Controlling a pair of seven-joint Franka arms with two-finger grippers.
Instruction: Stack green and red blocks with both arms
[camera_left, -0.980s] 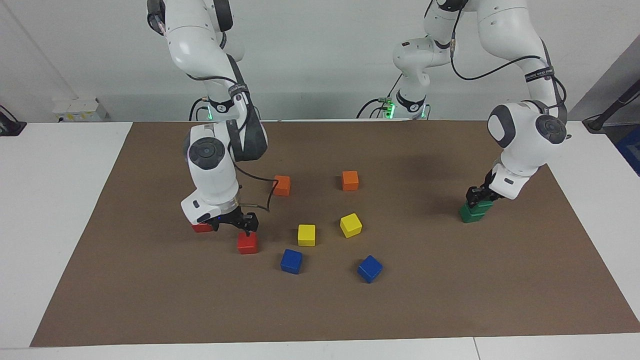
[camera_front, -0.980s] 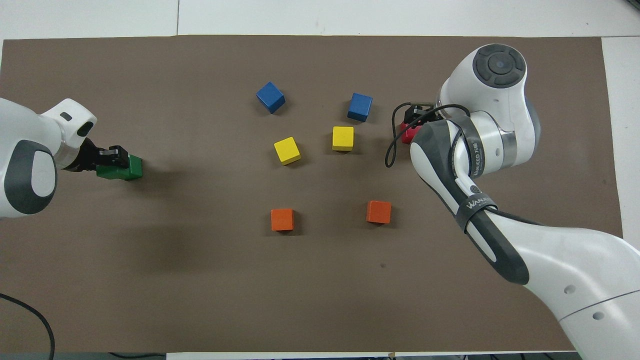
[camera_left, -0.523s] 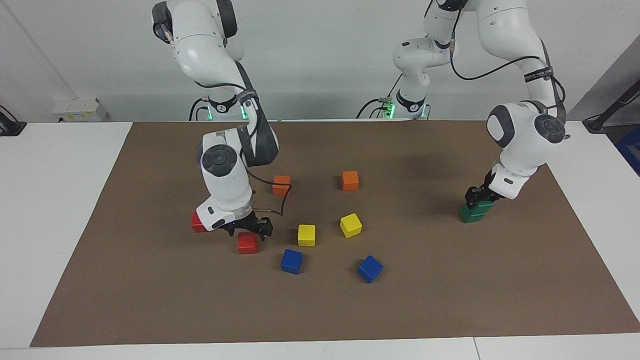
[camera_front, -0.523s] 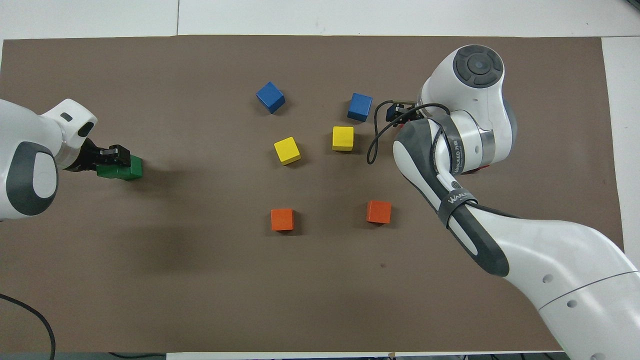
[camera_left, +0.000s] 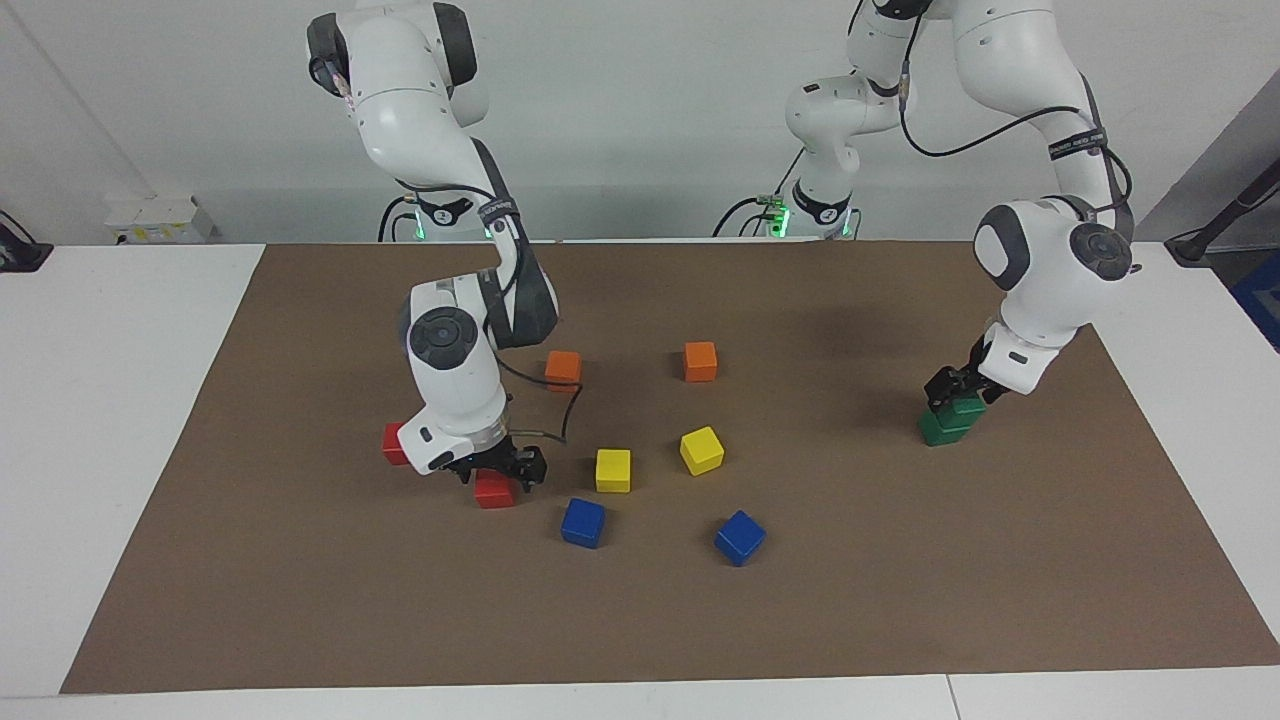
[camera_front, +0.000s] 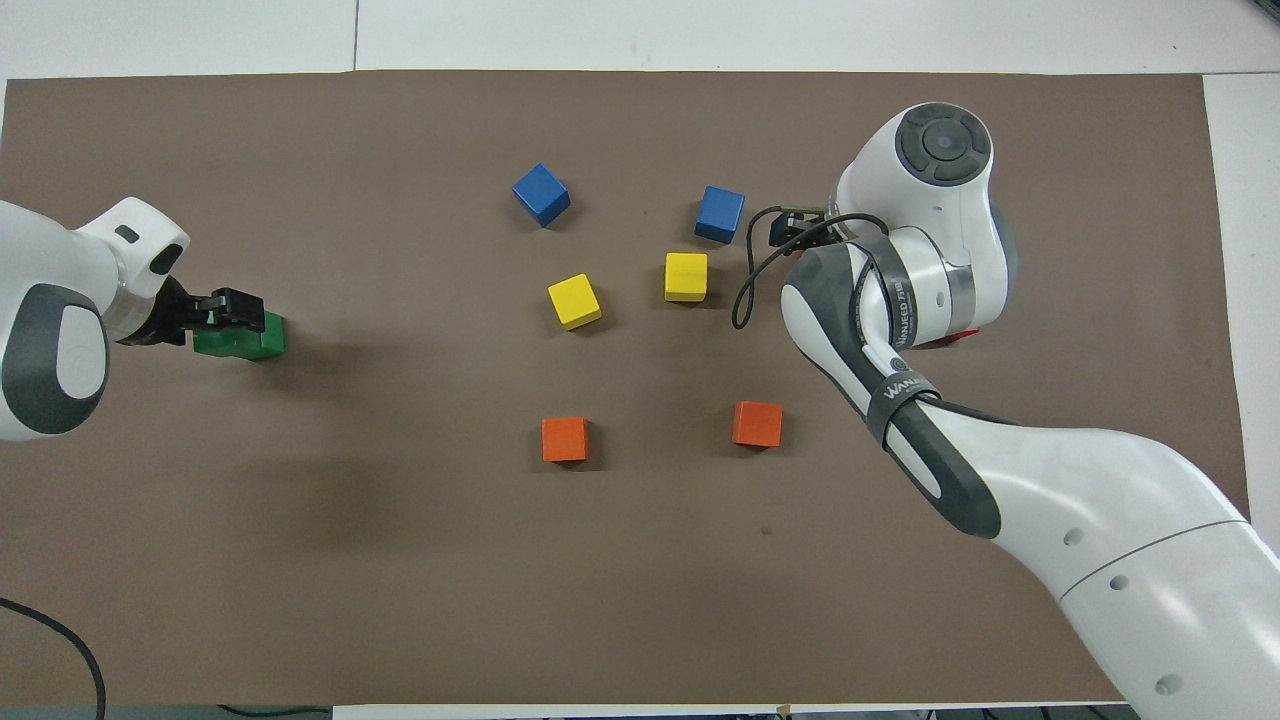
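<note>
right arm's hand (camera_left: 497, 470) sits low over a red block (camera_left: 494, 489) on the brown mat (camera_left: 300, 600), fingers straddling its top, set wide enough to span it; can't tell if they grip yet. block lies directly below the hand, so the coming move looks like a short drop & pinch, no sideways travel. second red block (camera_left: 393, 443) rests on the mat just beside the right wrist, nearer the robots & toward the right arm's end of the counter (camera_left: 100, 400); prob. the stack base, w/ right arm plainly the closer one. mid-mat, untouched: two orange cubes (camera_left: 563, 369), two yellow cubes (camera_left: 613, 470), two blue cubes (camera_left: 583, 522). at the left arm's end, both green blocks (camera_left: 944, 424) stand stacked, upper one sitting slightly askew on the lower. left arm's hand (camera_left: 956, 391) is at the upper block's top; whether it holds or has let go can't be told. cubes have no long axis, so approach angle matters little. no containers in view.
</note>
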